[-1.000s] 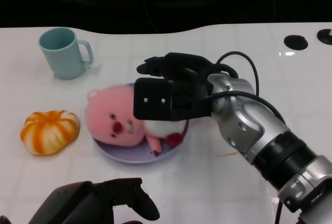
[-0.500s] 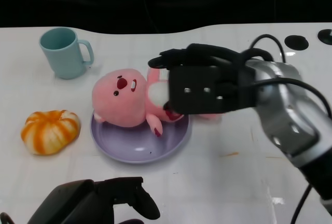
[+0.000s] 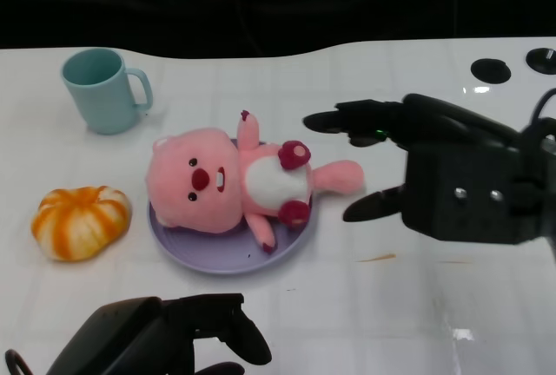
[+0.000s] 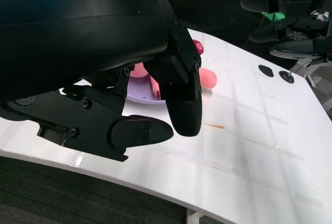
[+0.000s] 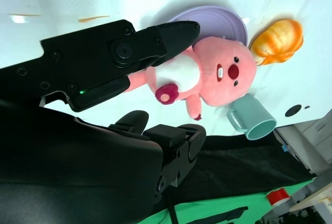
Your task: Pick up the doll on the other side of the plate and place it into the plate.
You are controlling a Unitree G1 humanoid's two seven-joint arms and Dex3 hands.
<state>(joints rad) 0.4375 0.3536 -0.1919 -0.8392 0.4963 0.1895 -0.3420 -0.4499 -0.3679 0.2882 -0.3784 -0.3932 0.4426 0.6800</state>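
One job left: back the right hand (image 3: 452,184) straight off, away from the doll (image 3: 234,186), so nothing catches that tail on the way out
Right hand: empty, fingers spread apart, sitting just beside the doll's outstretched tail with a small gap, not touching
Left hand: (image 3: 165,340) low and near the robot, well short of the plate, fingers closed, holding nothing
Doll spot: lying on its back in the plate (image 3: 226,258), on the fingertip side of the right hand, head and body inside, its tail poking out over the rim toward the hand
Risk: I'd guess it's light and floppy, so any brush on that tail could drag it off the rim
Doll looks: pink plush, big round head, red nose, white belly patch, dark red paw pads
Plate looks: shallow, round, lilac
Progress: pretty much done I reckon, doll's resting in there
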